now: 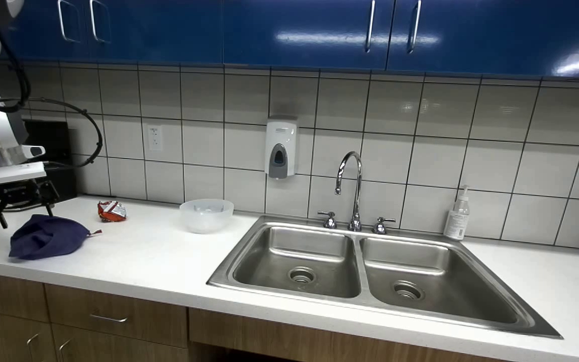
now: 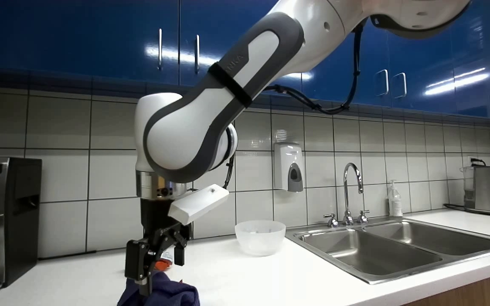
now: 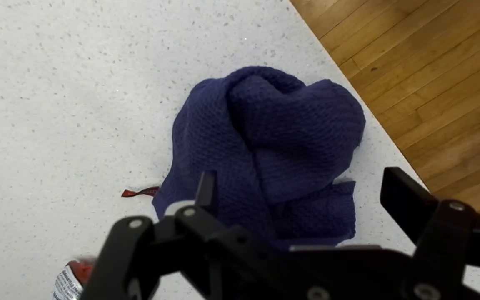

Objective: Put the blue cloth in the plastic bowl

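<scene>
Taking the task whole, we judge it barely begun: the reach looks all but made, while grasp, lift, carry and release are left. Our white-and-grey jointed robot arm [image 2: 194,136] holds its end over the rumpled, dark blue, textured fabric cloth [image 3: 290,141], which lies on the long, white, speckled desk [image 1: 141,256] near the front edge, outside and well apart from the round, frosted plastic bowl [image 1: 205,220]. The jaws stand wide and hold nothing; in the wrist view one finger [image 3: 208,191] overlaps the cloth and the other finger [image 3: 406,204] shows past it, though we cannot tell whether either touches.

Around us, glossy blue cabinets [image 1: 304,35] hang over a wall of off-white square tiles [image 1: 204,143]. A two-basin stainless steel sink [image 1: 365,281] is set in the desk, with the bowl between it and the cloth. We also find a white-and-grey soap dispenser [image 1: 281,146] on the tiles, a crumpled red-and-silver wrapper [image 1: 112,211] near the cloth, and the short red tag [image 3: 140,192] at the cloth's edge.
</scene>
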